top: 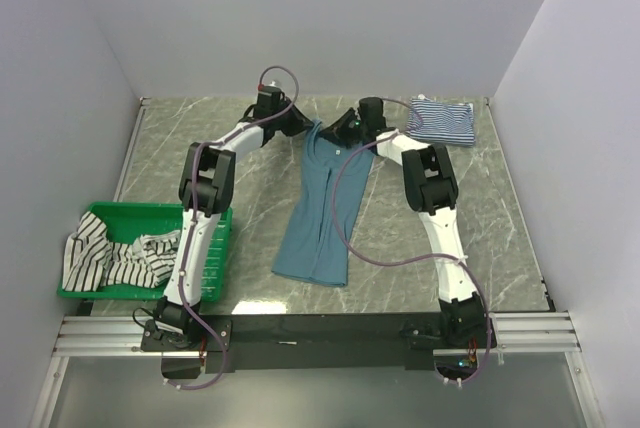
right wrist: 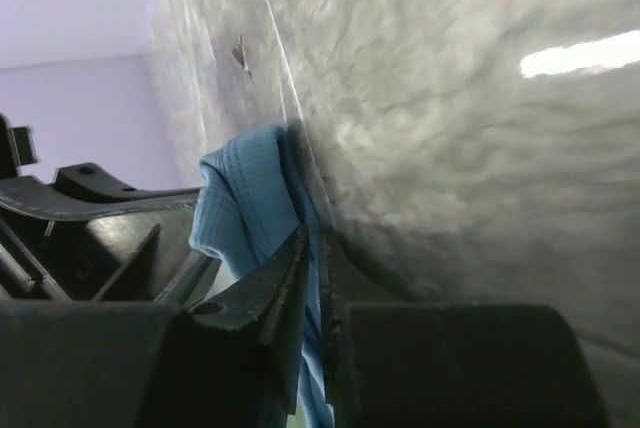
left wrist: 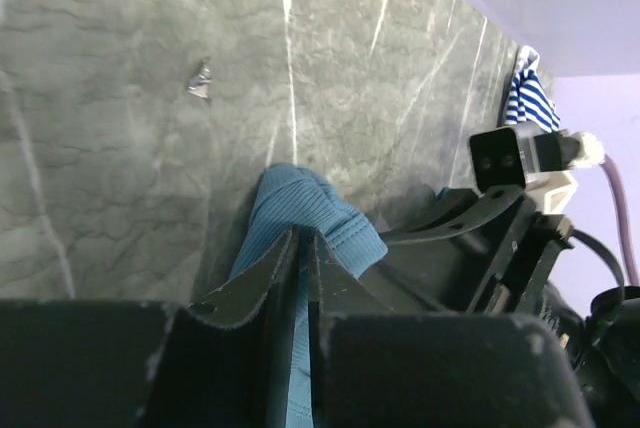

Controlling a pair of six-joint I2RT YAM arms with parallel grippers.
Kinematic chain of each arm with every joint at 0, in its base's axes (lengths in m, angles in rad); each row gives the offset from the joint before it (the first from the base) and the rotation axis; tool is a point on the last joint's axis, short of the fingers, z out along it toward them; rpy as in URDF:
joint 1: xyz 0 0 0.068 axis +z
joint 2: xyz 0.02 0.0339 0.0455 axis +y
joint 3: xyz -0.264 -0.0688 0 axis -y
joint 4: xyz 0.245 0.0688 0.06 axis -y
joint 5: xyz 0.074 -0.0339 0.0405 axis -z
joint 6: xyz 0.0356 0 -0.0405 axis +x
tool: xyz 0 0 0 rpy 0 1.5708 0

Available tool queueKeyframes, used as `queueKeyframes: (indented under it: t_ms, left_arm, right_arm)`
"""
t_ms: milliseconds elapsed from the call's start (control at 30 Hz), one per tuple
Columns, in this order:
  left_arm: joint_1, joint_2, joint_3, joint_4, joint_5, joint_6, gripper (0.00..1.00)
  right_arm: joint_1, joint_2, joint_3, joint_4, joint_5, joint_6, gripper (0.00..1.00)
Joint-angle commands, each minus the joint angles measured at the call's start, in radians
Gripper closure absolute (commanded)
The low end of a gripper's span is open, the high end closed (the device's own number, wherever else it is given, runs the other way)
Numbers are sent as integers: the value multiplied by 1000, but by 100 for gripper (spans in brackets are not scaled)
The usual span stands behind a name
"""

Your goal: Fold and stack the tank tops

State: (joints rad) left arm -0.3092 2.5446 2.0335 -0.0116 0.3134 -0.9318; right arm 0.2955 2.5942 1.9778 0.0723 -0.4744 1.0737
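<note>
The plain teal-blue tank top [top: 318, 218] lies stretched lengthwise on the table's middle, its far end lifted between both grippers. My left gripper [top: 308, 128] is shut on one top strap; in the left wrist view the ribbed teal cloth [left wrist: 300, 198] is pinched in the closed gripper [left wrist: 303, 240]. My right gripper [top: 343, 131] is shut on the same strap, and its wrist view shows teal cloth [right wrist: 245, 198] clamped in the gripper [right wrist: 313, 240]. The navy-and-white striped tank top [top: 445, 120] lies folded at the back right. The black-and-white striped one [top: 110, 253] is crumpled in the basket.
A green plastic basket [top: 205, 258] stands at the front left beside the left arm. Grey walls close the table on three sides. The two grippers are close together near the back wall, with the striped top [left wrist: 530, 98] just right of them.
</note>
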Motion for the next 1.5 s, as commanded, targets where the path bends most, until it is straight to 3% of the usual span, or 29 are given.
queueKeyframes:
  t_ms: [0,300,633,967,1067,1233,1467]
  left_arm:
    - [-10,-9,22,28,42,21,86]
    - [-27,9,63,-16,26,36,86]
    - [-36,71,134,-103,-8,24,86]
    - [-36,105,175,-165,-88,-9,86]
    - [-42,123,203,-172,-122,-12,84]
    - [-62,147,258,-134,-116,2,67]
    - [-61,134,243,-103,-105,-10,62]
  right_arm:
    - [-39,-121,-81,96,3,-8,83]
    - [-75,-223,-146,106,31,-34,81]
    - [-44,-132,-10,3,26,-89,62]
    - [-19,-95,24,-62,37,-112,61]
    - [-16,-129,1,-86,45,-159,61]
    - [-4,-221,-46,-192,105,-270,60]
    - [-4,-191,27,-261,126,-296,59]
